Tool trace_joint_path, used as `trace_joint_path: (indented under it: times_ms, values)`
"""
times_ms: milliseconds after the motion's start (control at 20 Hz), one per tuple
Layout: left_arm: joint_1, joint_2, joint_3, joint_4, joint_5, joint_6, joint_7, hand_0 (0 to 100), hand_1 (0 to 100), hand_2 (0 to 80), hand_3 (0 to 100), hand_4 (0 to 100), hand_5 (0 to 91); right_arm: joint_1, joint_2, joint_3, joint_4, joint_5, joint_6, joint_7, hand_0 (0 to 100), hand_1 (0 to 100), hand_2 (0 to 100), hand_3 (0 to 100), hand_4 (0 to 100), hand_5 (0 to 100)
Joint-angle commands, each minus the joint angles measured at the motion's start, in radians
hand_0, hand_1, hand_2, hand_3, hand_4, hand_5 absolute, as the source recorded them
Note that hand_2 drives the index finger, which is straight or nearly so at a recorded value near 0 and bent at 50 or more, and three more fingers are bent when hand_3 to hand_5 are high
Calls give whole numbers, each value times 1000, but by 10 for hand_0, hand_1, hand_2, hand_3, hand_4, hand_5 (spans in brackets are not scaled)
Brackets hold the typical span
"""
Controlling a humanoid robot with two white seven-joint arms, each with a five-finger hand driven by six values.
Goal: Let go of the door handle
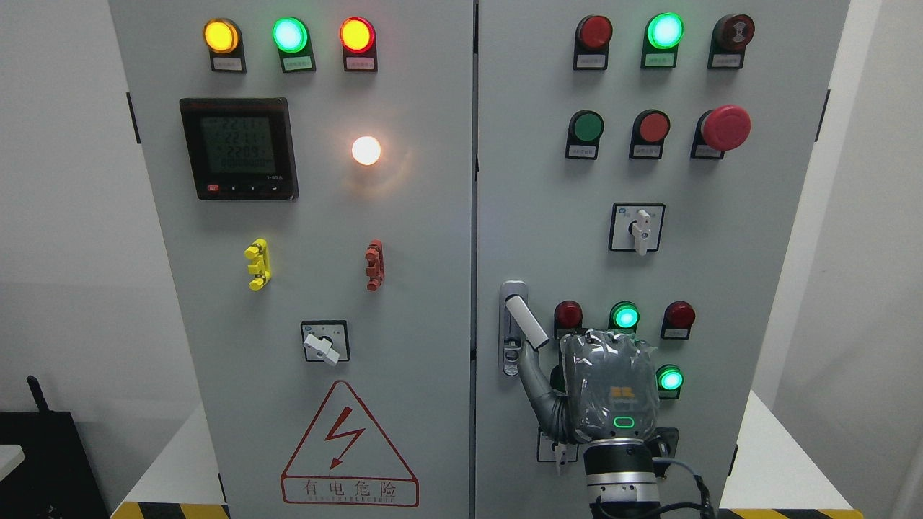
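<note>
The worry here is a snag: the right robot hand point(611, 386) sits close among the lit push buttons on the cabinet's right door point(757, 238), and a careless withdrawal could press the green button point(670, 379) beside it or drag the door handle point(526, 321). That white handle sticks out tilted from its lock plate near the door's left edge. The hand points upward, back toward me, thumb point(536, 383) reaching up to the handle's lower end; whether the fingers curl, I cannot tell.
</note>
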Motion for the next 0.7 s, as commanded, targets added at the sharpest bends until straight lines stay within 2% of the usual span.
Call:
trace_joint_path:
  times_ms: [0, 651]
  values:
    - [31, 0, 0, -31, 0, 0, 1, 120, 389, 0, 0, 0, 0, 0, 0, -5, -3, 0, -1, 1, 584, 0, 1000, 1000, 1000, 966]
    - [31, 0, 0, -31, 0, 0, 1, 120, 389, 0, 0, 0, 0, -5, -1, -8, -6, -1, -1, 1, 587, 0, 1000, 1000, 1000, 967]
